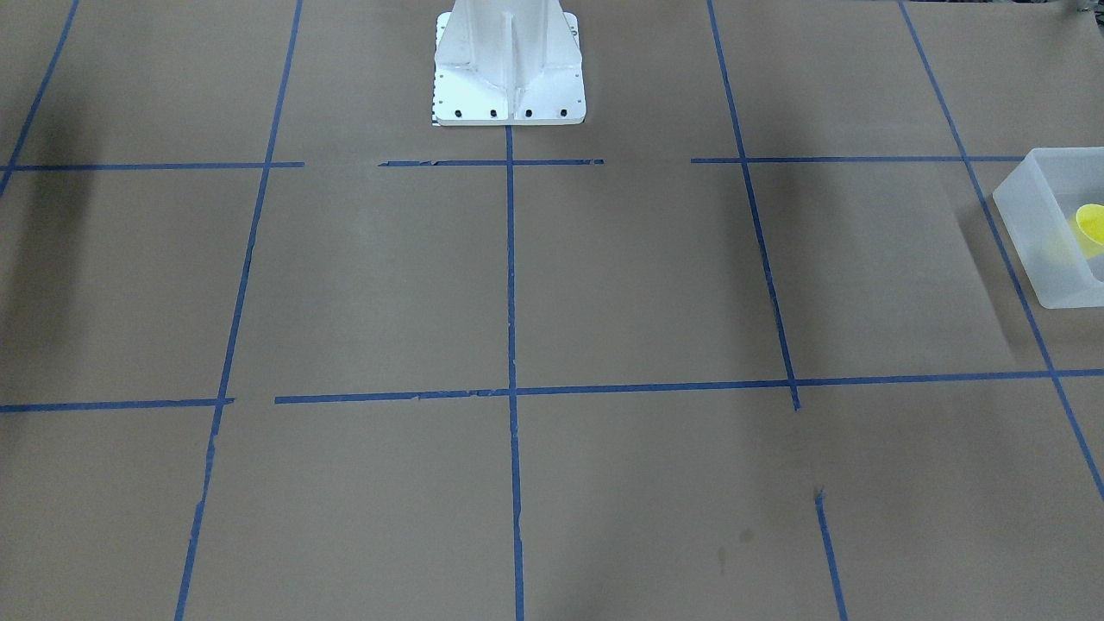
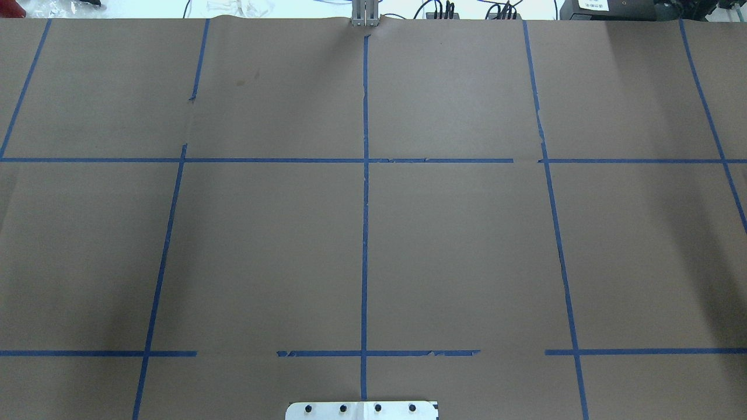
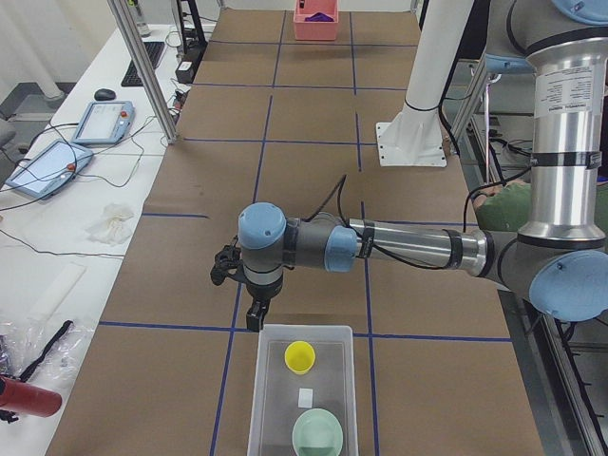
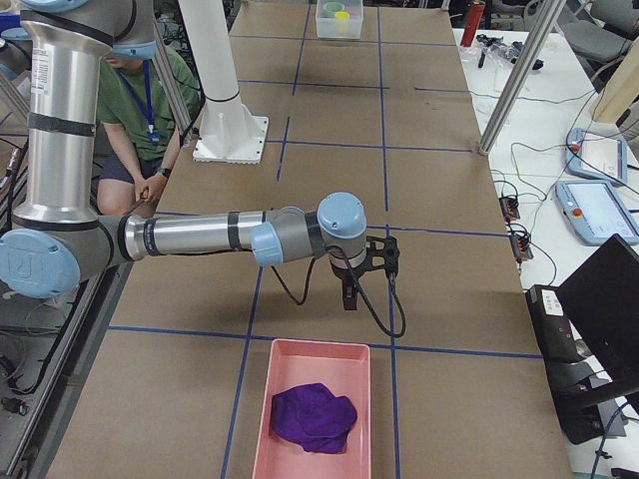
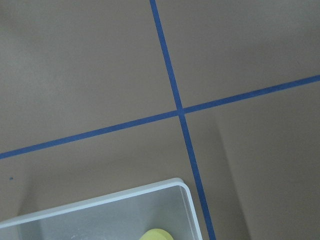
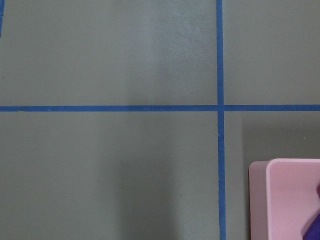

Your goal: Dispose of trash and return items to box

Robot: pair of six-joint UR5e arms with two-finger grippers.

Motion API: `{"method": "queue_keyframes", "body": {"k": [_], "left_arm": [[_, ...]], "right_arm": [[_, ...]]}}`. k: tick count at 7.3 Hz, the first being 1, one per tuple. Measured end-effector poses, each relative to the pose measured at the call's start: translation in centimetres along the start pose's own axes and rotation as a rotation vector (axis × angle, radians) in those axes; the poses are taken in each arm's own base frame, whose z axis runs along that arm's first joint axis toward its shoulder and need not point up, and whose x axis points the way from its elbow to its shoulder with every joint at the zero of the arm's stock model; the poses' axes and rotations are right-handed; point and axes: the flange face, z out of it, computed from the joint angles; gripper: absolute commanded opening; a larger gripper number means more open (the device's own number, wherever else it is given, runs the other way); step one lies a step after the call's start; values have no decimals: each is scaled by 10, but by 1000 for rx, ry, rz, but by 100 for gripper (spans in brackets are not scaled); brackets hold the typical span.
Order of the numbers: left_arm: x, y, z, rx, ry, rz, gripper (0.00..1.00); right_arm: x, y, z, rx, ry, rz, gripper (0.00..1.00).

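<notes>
The frosted white box [image 3: 269, 385] stands at the table's left end. The yellow cup [image 3: 299, 356] and the pale green bowl [image 3: 317, 433] sit inside it. The box [image 1: 1031, 237] with the cup [image 1: 1091, 224] also shows at the right edge of the front-facing view, and its rim [image 5: 125, 197] in the left wrist view. My left gripper [image 3: 255, 318] hangs just beyond the box's far edge, above the table. My right gripper [image 4: 348, 297] hangs above the table, just short of the pink tray [image 4: 262, 419]. I cannot tell whether either gripper is open or shut.
The pink tray holds a crumpled purple cloth [image 4: 315, 416]; its corner [image 6: 280, 200] shows in the right wrist view. The white robot base [image 1: 509, 78] stands mid-table. Brown paper with blue tape lines covers the table. Tablets and cables lie on side benches.
</notes>
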Motion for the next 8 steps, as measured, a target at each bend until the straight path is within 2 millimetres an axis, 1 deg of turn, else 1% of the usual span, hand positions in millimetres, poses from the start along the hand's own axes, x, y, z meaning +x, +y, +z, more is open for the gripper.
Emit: {"method": "queue_keyframes", "body": {"k": [2,3,6,8], "left_arm": [[4,-20,-9,-61,12,-42,100],[3,-25,-9,-65,13,-43,100],[-9,-32,4,-38,9,-17,100],[-12,-33,7,-31,8,-11,100]], "right_arm": [[1,1,1,-2,1,-3,100],[3,3,2,-6,3,-1,100],[20,12,14,-32,18,32,100],[26,13,18,-41,19,43,100]]}}
